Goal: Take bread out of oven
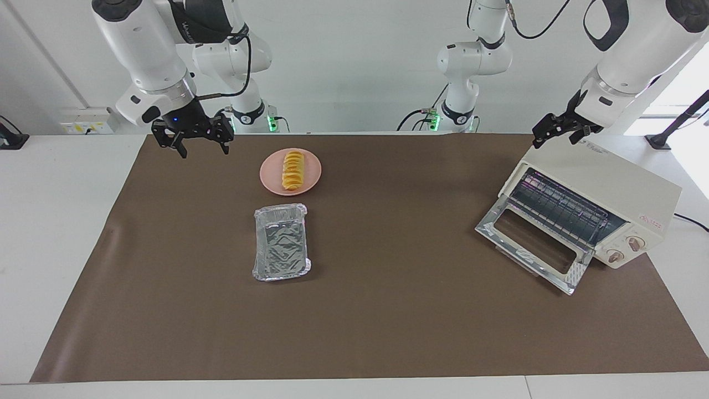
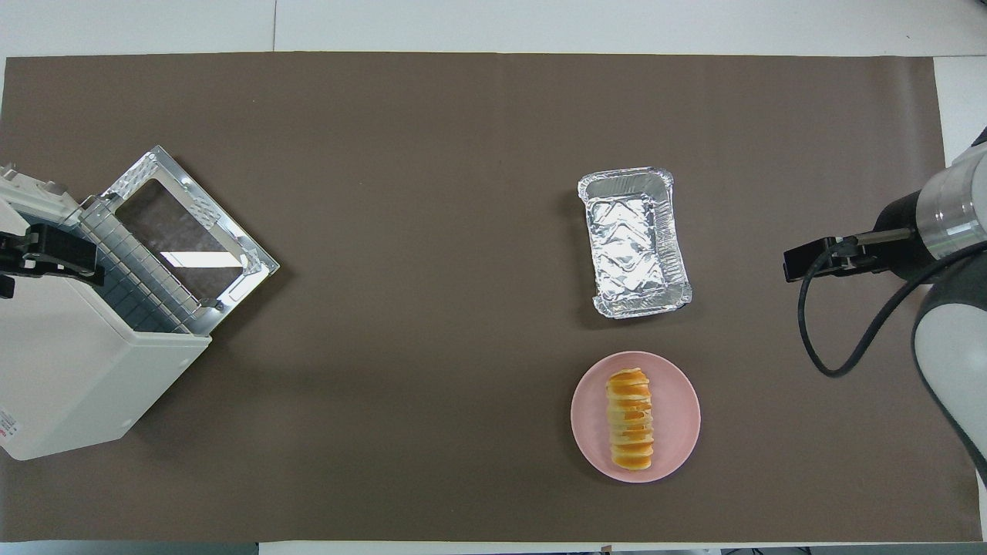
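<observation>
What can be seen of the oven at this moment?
The oven is a boxy cream-white countertop unit at the left arm's end of the table, turned at an angle on the brown mat. Its glass door, framed in shiny metal, hangs fully open and down. A wire rack shows inside, with no bread on it. Two round knobs sit beside the opening. The left gripper hangs over its top; contact cannot be told.

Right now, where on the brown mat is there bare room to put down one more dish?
The widest bare stretch lies between the foil tray and the oven, in the middle of the mat. The strip farthest from the robots is bare too. It is crowded only where the pink plate with the bread sits beside the tray.
</observation>
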`<state>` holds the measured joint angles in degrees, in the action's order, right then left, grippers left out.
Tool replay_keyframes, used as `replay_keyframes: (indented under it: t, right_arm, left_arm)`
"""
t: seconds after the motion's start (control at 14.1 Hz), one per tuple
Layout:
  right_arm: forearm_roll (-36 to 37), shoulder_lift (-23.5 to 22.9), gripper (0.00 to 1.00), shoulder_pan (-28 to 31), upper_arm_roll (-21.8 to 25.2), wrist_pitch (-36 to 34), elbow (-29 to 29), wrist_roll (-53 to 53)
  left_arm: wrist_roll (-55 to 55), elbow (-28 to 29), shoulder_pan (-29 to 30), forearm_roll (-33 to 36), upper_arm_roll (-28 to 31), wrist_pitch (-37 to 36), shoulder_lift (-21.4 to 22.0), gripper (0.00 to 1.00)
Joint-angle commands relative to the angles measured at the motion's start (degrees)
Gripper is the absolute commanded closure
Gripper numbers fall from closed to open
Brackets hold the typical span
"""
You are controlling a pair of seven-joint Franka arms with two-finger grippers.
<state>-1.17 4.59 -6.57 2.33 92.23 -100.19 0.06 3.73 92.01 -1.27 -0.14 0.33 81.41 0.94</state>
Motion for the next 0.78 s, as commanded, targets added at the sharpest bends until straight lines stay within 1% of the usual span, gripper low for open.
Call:
replay_keyframes:
  t: [0.0, 0.28, 0.71]
  right_arm:
    - [0.8, -0.1, 0.00, 1.3, -0.3, -1.6, 0.9, -1.1]
    - [2.9, -0.1, 0.00, 2.3, -0.3, -2.2, 1.0, -5.7]
    - [2.7, -0.1, 0.00, 2.4, -0.3, -3.3, 1.1, -5.7]
  left_arm:
    - [0.2, 1.0, -0.2, -0.5, 0.4, 0.7, 1.2, 0.00]
    - [0.2, 1.0, -0.2, -0.5, 0.3, 0.7, 1.2, 0.00]
    - [0.2, 1.0, -0.2, -0.5, 0.4, 0.7, 1.2, 0.00]
